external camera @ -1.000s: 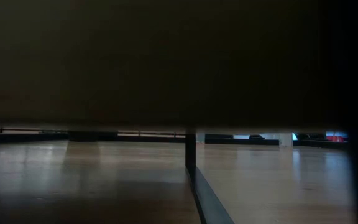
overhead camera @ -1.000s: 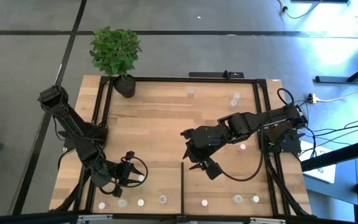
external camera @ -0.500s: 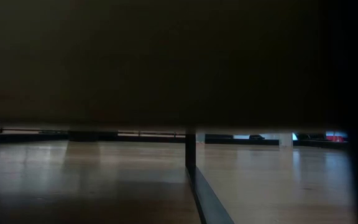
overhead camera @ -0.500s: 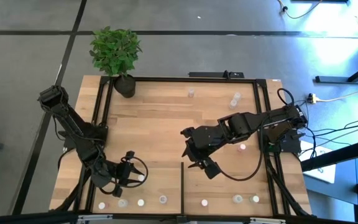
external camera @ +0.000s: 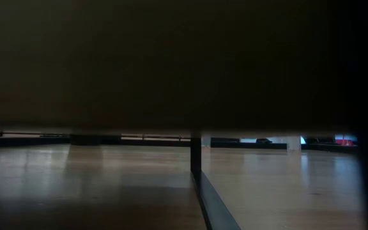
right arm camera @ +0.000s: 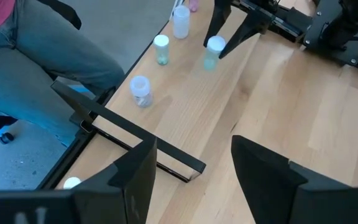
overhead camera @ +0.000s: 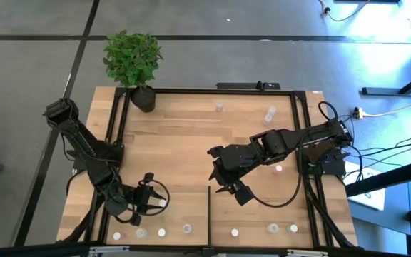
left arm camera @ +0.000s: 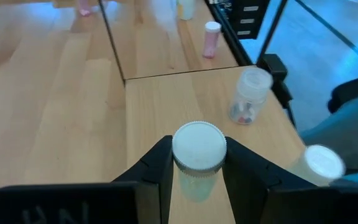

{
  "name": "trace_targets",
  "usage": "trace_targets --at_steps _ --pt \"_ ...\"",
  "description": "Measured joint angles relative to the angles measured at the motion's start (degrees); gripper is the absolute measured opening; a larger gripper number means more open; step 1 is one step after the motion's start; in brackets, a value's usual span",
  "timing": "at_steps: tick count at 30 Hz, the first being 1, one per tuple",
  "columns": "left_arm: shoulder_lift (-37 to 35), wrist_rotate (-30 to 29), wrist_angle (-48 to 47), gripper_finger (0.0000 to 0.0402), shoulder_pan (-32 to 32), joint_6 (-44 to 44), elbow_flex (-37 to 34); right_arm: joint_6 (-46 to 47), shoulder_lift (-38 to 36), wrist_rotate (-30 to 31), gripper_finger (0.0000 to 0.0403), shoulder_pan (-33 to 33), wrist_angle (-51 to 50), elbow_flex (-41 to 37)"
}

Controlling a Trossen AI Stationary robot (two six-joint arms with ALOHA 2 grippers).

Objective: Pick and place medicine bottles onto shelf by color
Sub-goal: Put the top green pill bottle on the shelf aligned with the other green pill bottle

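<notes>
We take the short black divider bar [overhead camera: 209, 214] on the shelf [overhead camera: 191, 135] as our landmark. Left of it, the left gripper [overhead camera: 155, 202] sits low over the boards near the front rail, its two dark fingers [left arm camera: 155, 169] closed on a white-capped medicine bottle [left arm camera: 198, 149] held upright between them. Just beyond this bottle, towards the front rail, we see other bottles standing in a row: a clear one [left arm camera: 250, 93], a white-topped one [left arm camera: 316, 164], and a pinkish one [left arm camera: 211, 38] past the bar. Right of the bar, and close to its inner end, the right gripper [overhead camera: 229, 187] hovers above the wood with its fingers [right arm camera: 133, 167] spread wide and nothing between them. Farther right, a pink bottle [overhead camera: 278, 170] stands beside the right arm, and two more [overhead camera: 220, 107] [overhead camera: 270, 113] stand near the back rail.
</notes>
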Motion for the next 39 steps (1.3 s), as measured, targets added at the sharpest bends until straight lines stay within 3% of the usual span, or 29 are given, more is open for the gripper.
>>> trace_targets --at_steps 23,39 --pt "3.7 -3.6 1.2 0.0104 -4.1 4.1 0.0 0.0 0.0 -0.1 0.0210 0.0 0.0 0.0" --pt "6.5 -1.9 3.5 0.0105 -4.0 -1.9 0.0 0.0 0.0 -0.1 0.0210 0.0 0.5 0.0"
